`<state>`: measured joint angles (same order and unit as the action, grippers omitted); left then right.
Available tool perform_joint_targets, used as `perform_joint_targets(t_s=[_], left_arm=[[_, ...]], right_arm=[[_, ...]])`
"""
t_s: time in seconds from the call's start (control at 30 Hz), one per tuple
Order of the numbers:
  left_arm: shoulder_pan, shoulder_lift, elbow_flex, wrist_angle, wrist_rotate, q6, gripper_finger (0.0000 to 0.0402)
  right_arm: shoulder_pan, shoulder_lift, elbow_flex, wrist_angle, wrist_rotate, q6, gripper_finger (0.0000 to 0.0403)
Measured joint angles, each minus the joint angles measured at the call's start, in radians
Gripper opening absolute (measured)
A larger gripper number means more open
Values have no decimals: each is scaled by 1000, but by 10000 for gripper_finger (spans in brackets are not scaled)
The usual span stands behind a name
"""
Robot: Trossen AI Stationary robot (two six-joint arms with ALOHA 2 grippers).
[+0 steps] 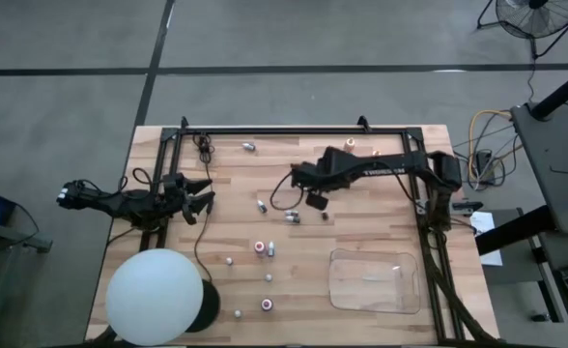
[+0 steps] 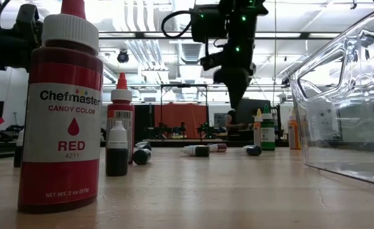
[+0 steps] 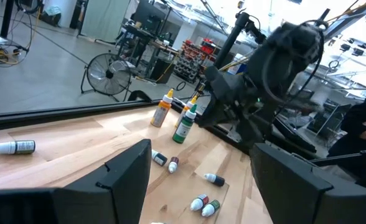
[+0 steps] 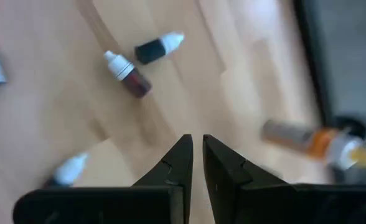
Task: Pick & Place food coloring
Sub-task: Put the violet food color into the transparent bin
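Several small food coloring bottles lie or stand scattered on the wooden table, among them a pair [image 1: 292, 217] near the middle and two more [image 1: 265, 248] nearer the front. My right gripper [image 1: 316, 201] hangs shut above the table's middle, pointing steeply down, with nothing between its fingers [image 4: 197, 149]. Below it lie a dark bottle with a white cap [image 4: 158, 46] and a brownish one [image 4: 128, 73]. In the low view it [image 2: 236, 102] is well above the lying bottles [image 2: 196, 151]. My left gripper [image 3: 200, 149] waits open at the table's left edge [image 1: 202, 198].
A clear shallow plastic tray [image 1: 376, 280] sits at the front right. A big white ball [image 1: 158, 295] stands at the front left corner. Taller bottles [image 2: 60, 114] stand near the front edge, others upright at the far side [image 3: 184, 124]. A black frame [image 1: 294, 130] borders the table.
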<state>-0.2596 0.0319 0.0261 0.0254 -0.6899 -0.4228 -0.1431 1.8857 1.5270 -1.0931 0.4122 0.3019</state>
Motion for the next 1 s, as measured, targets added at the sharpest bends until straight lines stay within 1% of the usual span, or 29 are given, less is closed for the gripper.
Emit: perform_joint_targets(t_s=[0.1,0.2,0.3,0.43,0.6,0.7,0.8,0.9,1.0], left_arm=[[0,0,0,0,0,0,245],[0,0,0,0,0,0,245],[0,0,0,0,0,0,245],[0,0,0,0,0,0,245],[0,0,0,0,0,0,245],[0,0,0,0,0,0,245],[0,0,0,0,0,0,245],[0,0,0,1,0,0,245],[0,0,0,1,0,0,245]], right_arm=[[-32,13,43,-32,-113,122,29],[-52,31,81,-42,-199,239,29],[-69,77,130,-53,-301,338,31],[-79,162,211,-100,-339,418,55],[-79,248,289,-222,-388,508,113],[-81,261,296,-241,-438,536,148],[-81,267,286,-244,-447,574,177],[-81,279,272,-239,-484,580,197],[-82,288,252,-243,-521,578,206]])
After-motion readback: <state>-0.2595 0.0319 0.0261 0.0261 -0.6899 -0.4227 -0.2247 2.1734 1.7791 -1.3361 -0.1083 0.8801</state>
